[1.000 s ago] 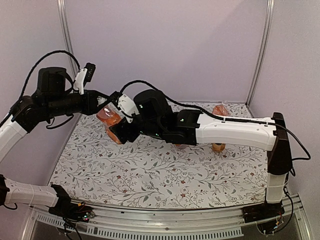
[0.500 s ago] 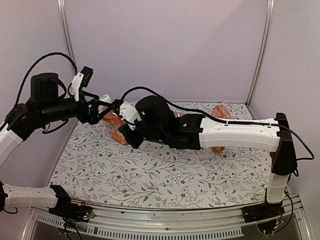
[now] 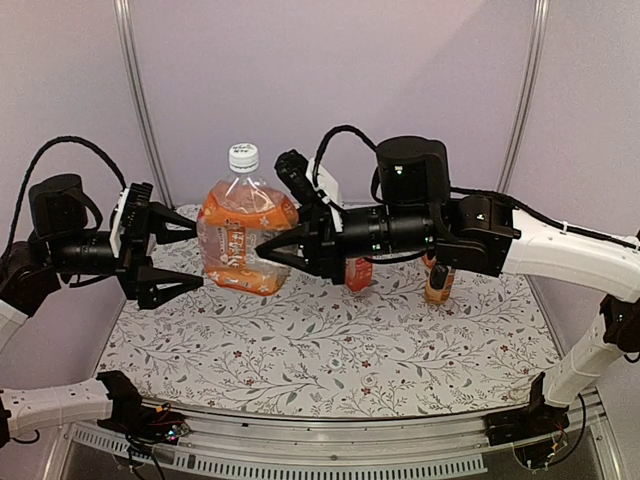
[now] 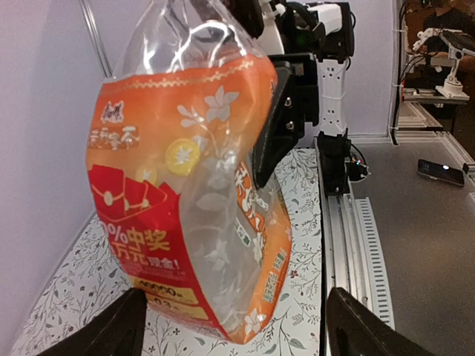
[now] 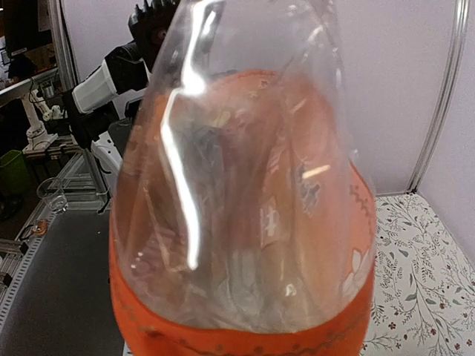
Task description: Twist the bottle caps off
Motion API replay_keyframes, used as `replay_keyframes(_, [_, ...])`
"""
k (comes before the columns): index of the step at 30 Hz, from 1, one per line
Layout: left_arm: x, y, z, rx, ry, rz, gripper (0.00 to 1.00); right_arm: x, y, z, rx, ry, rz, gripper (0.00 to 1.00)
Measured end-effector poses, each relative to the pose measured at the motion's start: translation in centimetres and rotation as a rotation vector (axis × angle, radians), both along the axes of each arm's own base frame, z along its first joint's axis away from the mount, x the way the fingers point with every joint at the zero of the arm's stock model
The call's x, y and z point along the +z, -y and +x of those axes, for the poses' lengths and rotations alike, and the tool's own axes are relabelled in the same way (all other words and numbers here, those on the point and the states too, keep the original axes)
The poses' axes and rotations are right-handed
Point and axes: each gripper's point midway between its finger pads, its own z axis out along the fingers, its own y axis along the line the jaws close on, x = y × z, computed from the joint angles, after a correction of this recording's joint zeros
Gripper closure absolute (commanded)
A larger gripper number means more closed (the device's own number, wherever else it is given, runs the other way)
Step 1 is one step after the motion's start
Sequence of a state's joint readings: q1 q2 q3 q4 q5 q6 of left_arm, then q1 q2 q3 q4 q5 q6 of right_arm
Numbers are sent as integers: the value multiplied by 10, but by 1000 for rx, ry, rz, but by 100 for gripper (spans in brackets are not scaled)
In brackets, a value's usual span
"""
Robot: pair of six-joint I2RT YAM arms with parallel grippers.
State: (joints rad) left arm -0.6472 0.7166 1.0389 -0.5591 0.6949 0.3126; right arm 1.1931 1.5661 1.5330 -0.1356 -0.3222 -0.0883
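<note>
**Right gripper clenched on the large bottle, left gripper released, cap on top**

At the left of the overhead view, the left gripper (image 3: 192, 257) is spread wide, with 1 finger high and 1 low. Its tips lie just beside the left flank of the large bottle (image 3: 238, 245), and no contact shows. In the left wrist view its 2 black fingers (image 4: 104, 335) sit at the bottom corners of the frame. The bottle fills the space ahead of them, its orange label printed with red and white characters and its clear wall dented and creased.

The bottle is upright over the floral table cover (image 3: 330, 360). Its base is clear of the cover. The white cap (image 3: 243, 157) sits on the neck at the very top, above both grippers and touched by neither.

Just right of the bottle, the right gripper (image 3: 266, 247) comes in level. Its 2 fingers converge to a point and grasp the bottle's right side at about label height. The left wrist view shows 1 of those black fingers pressed into the label. The right wrist camera is so close that the clear shoulder and orange band nearly fill the frame, and its own fingers cannot be made out.

Farther right, behind the right arm, 2 more bottles of orange drink stand on the cover. The second bottle (image 3: 358, 275) is under the forearm and the third bottle (image 3: 437, 285) is toward the back right. The arm hides the tops of both.
</note>
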Motion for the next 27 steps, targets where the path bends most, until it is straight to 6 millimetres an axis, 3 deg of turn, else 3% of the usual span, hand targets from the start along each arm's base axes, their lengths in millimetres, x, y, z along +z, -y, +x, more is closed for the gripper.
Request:
replay_keyframes(9, [2,11,14,47,-174,-41,25,-2,2,1,13,-19,-31,94])
replay_keyframes(13, [8,13,19,86,-190,-70,23,2,2,2,14,-17,-25,95])
replay_keyframes(19, [10,14,21,86,-162,-73,12,4,2,2,33,-10,-14,97])
replay_keyframes(23, [4,21,20,26,-151,-49,9,-4,-2,-22,133,-8,-18,98])
replay_keyframes(27, [-1,22,22,-5,-187,-43,23,-7,-2,-24,141,2,-21,98])
